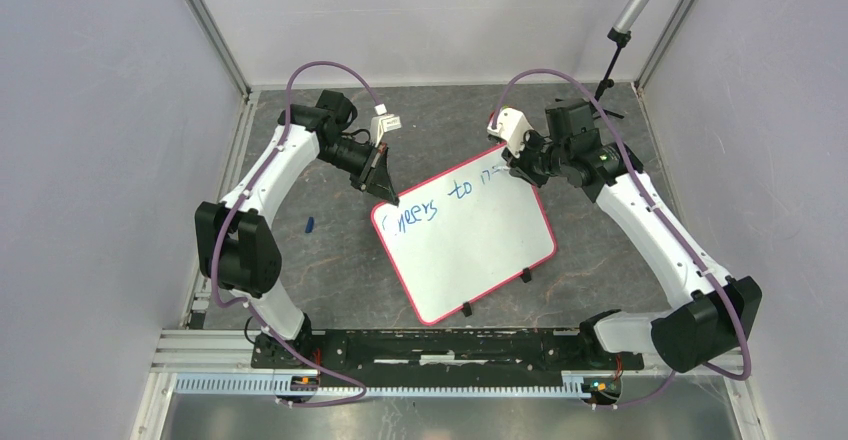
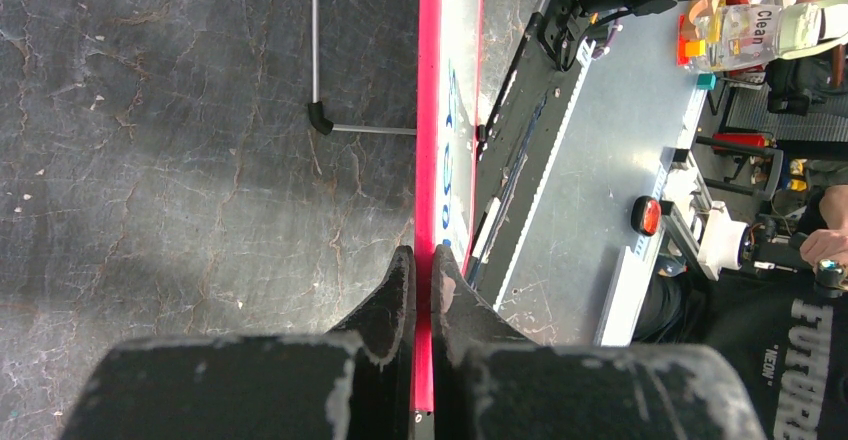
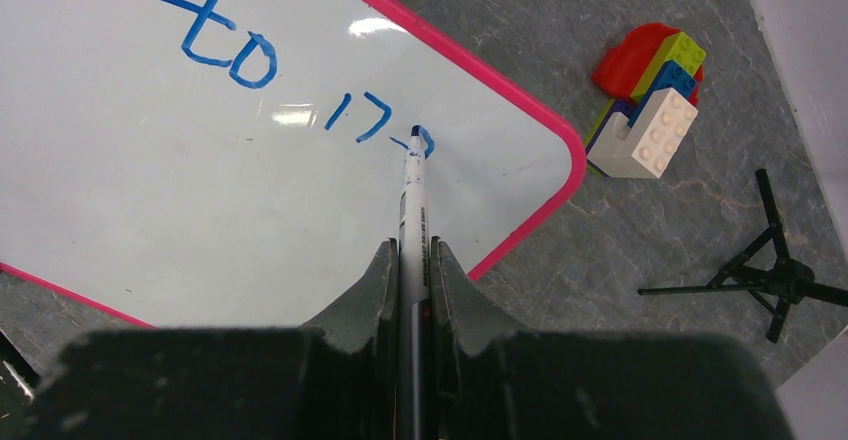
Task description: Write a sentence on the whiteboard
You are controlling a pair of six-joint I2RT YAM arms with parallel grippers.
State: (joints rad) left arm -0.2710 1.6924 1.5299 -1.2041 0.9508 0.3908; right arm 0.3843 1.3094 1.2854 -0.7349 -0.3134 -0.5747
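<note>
1. Tabletop (image 1: 330, 280) of dark grey, cracked-looking material is seen between pale walls. A small blue object (image 1: 310, 225) lies on it near the left arm's elbow, well apart from the board.
2. The left gripper (image 2: 420, 260) is closed narrowly on the pink-red rim of the whiteboard (image 1: 470, 250), at the board's far-left corner. In the left wrist view the rim is pinched between the two black fingers (image 2: 395, 290).
3. The whiteboard is propped at a tilt above the tabletop at centre, between the two arms. It is turned at a slant, and small black clips (image 1: 525, 276) are seen along its near-right edge.
4. The sentence (image 3: 225, 45) is set in blue across the far part of the board. The word "to" is read plainly, followed by a few strokes of another word. The start of the first word is seen just below the left gripper in the top view.
5. A marker (image 3: 413, 200) is clamped by its barrel in the right gripper (image 3: 413, 260), whose fingers are drawn tight around it. The tip is pressed to the board at the rightmost blue stroke, near the far-right corner.
6. A stack of toy bricks (image 3: 645, 85) in red, green, blue and white is seen on the tabletop just beside that corner, not touching the rim.
7. A black tripod stand (image 3: 775, 275) is seen further right, near the right wall.
</note>
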